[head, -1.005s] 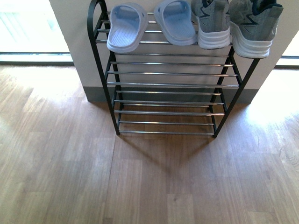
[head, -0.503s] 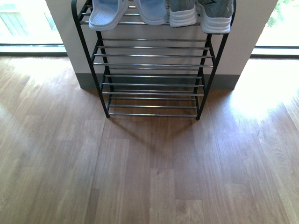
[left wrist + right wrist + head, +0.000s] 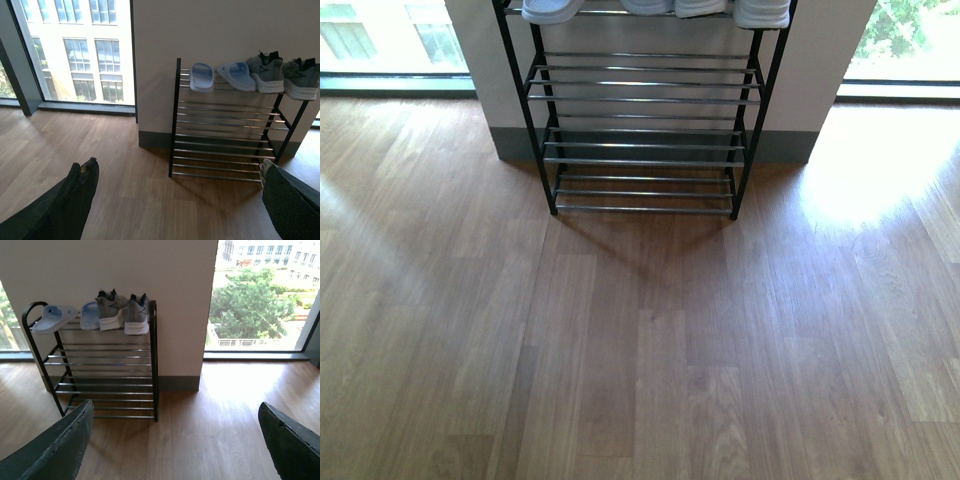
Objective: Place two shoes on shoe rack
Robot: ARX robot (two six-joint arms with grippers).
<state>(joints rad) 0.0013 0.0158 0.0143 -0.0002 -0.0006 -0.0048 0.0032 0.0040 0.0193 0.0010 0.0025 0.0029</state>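
Sneakers (image 3: 123, 314) and slides (image 3: 220, 76) on shoe rack (image 3: 225, 130) top shelf | well apart from both jaws | jaws spread, empty

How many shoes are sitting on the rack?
4, all on the top shelf of the shoe rack: two light blue slide sandals at one end, two grey sneakers beside them. None show on lower shelves.

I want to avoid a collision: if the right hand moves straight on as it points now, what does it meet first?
Probably the white wall beside the shoe rack; nothing else shows in its way, though depth is unclear.
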